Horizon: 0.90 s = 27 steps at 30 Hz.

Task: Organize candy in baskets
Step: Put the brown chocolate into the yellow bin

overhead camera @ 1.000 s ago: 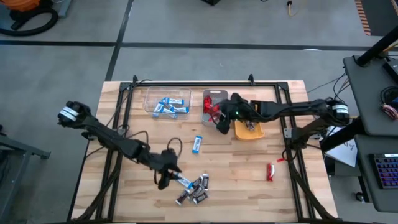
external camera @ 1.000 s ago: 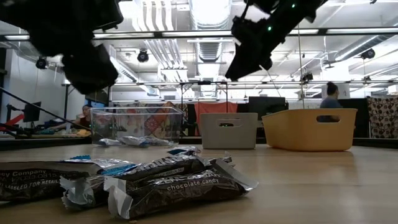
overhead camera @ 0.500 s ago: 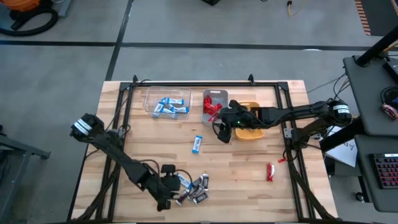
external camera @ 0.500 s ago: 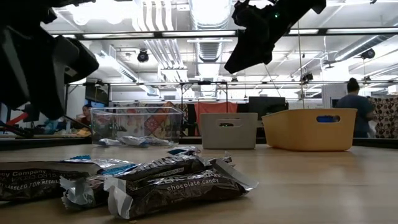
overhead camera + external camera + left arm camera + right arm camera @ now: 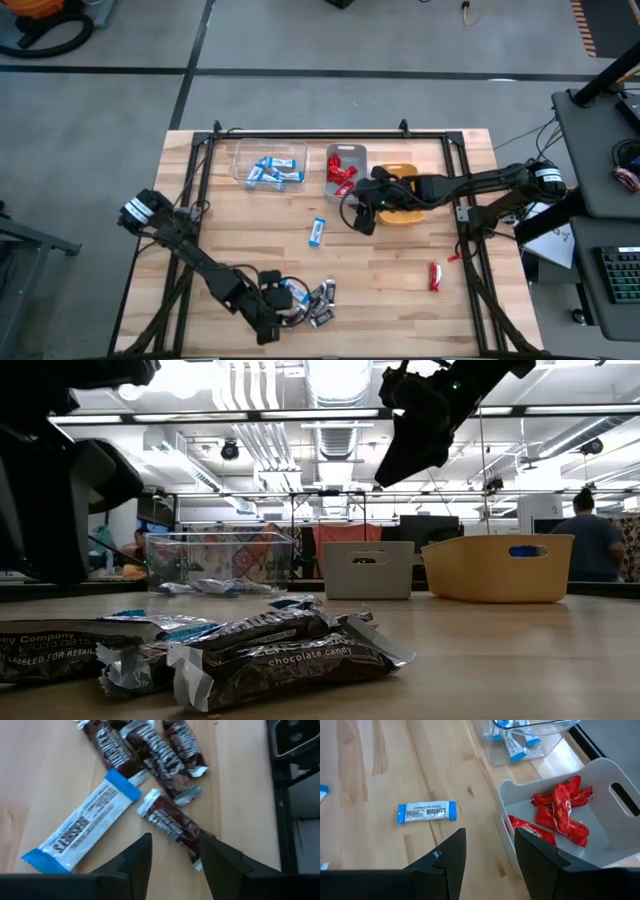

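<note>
A pile of dark brown candy bars (image 5: 315, 305) and one blue-and-white bar (image 5: 82, 827) lies near the table's front edge. My left gripper (image 5: 175, 865) stands open just over the pile's near side (image 5: 280, 308). The end of one dark bar (image 5: 172, 820) lies between its fingers, untouched. My right gripper (image 5: 490, 855) hangs open above the table (image 5: 355, 218), in front of the grey basket (image 5: 345, 170) of red candy. The clear basket (image 5: 270, 165) holds blue bars. The orange basket (image 5: 400, 210) is partly under the right arm.
A lone blue-and-white bar (image 5: 318, 232) lies mid-table, seen below my right gripper in the right wrist view (image 5: 426, 812). A red candy (image 5: 435, 275) lies toward the right edge. A black frame rail (image 5: 190, 250) runs along the table's sides and back.
My left gripper has swung toward the table's near edge and dropped lower, tipping further down, ending at the near side of the candy pile. My right gripper has drawn a little away from the grey basket toward the near edge. No candy has moved.
</note>
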Each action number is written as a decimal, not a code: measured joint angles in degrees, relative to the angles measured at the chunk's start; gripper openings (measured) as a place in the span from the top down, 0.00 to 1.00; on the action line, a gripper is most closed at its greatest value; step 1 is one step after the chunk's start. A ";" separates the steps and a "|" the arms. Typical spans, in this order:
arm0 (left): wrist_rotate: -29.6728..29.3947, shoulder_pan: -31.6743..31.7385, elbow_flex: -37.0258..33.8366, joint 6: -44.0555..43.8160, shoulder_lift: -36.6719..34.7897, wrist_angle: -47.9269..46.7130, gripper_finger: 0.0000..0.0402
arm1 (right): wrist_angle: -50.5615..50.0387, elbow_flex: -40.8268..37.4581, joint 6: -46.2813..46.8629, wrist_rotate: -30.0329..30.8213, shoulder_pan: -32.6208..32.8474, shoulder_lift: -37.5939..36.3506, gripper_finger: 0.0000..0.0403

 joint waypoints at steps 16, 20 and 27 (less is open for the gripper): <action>1.22 -0.07 0.29 -2.98 2.57 3.13 0.48 | -0.98 0.00 1.82 0.00 1.71 0.00 0.60; 1.60 -0.02 0.29 -3.75 3.64 3.66 0.48 | -1.19 0.00 2.21 0.00 1.98 0.00 0.60; 1.24 -0.01 0.35 -4.80 5.95 3.94 0.48 | -1.24 0.00 2.58 0.07 2.78 0.00 0.60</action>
